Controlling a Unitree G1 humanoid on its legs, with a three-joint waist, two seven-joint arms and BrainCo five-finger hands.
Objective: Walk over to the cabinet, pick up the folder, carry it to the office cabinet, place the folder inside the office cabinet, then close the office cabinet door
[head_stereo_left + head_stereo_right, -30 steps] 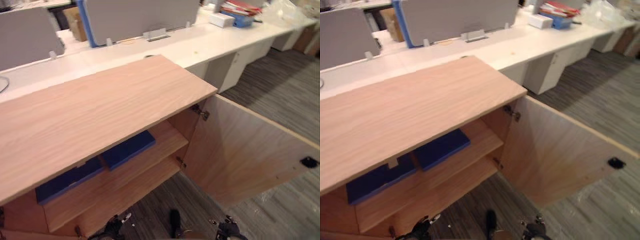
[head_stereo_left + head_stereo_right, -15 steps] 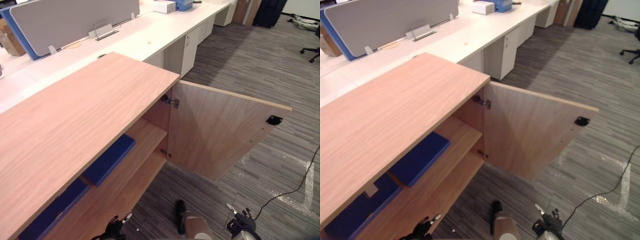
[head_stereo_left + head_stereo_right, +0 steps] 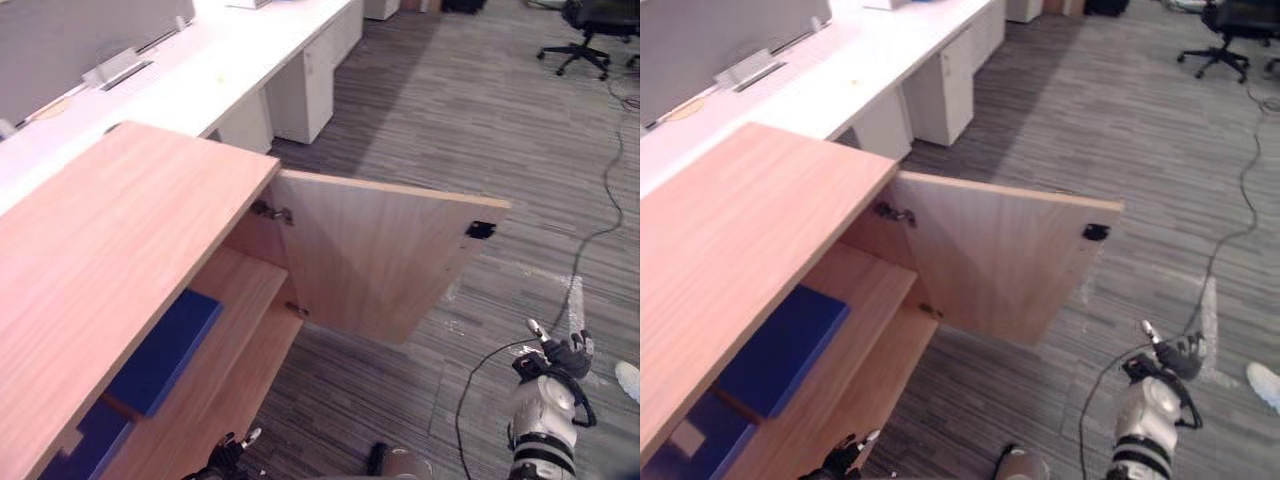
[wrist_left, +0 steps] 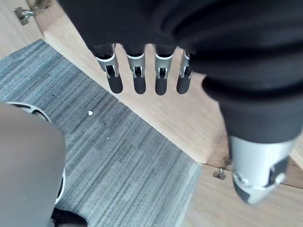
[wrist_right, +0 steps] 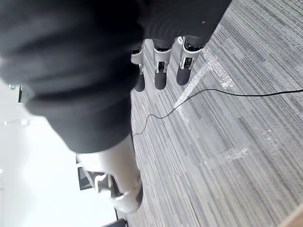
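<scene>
Grey striped carpet floor [image 3: 480,110] stretches away in front of and to the right of the cabinet [image 3: 110,260]. Behind the cabinet runs a long white bench [image 3: 220,70], with a grey screen [image 3: 70,50] standing on it. The cabinet itself is light wood with a broad flat top. Its door [image 3: 375,260] stands wide open, swung out to the right over the floor on two metal hinges [image 3: 270,212]. A small black catch [image 3: 480,229] sits near the door's free edge.

Inside the cabinet, a wooden shelf [image 3: 240,285] shows under the top. The folder [image 3: 165,350], dark blue and flat, lies on that shelf. Further into the cabinet's left part we see another blue item [image 3: 680,440], half hidden by the top, and we cannot tell what it is. An office chair [image 3: 585,30] stands far off beyond the cabinet's right side.

Our right hand [image 3: 560,355] hangs over the floor to the right of the open door, well apart from it. Its fingers [image 5: 161,75] are straight and spread from the thumb, holding nothing. Our left hand [image 3: 228,458] hangs low in front of the cabinet's open side. Its fingers [image 4: 139,75] also point straight out toward the bottom edge of the cabinet, empty.
</scene>
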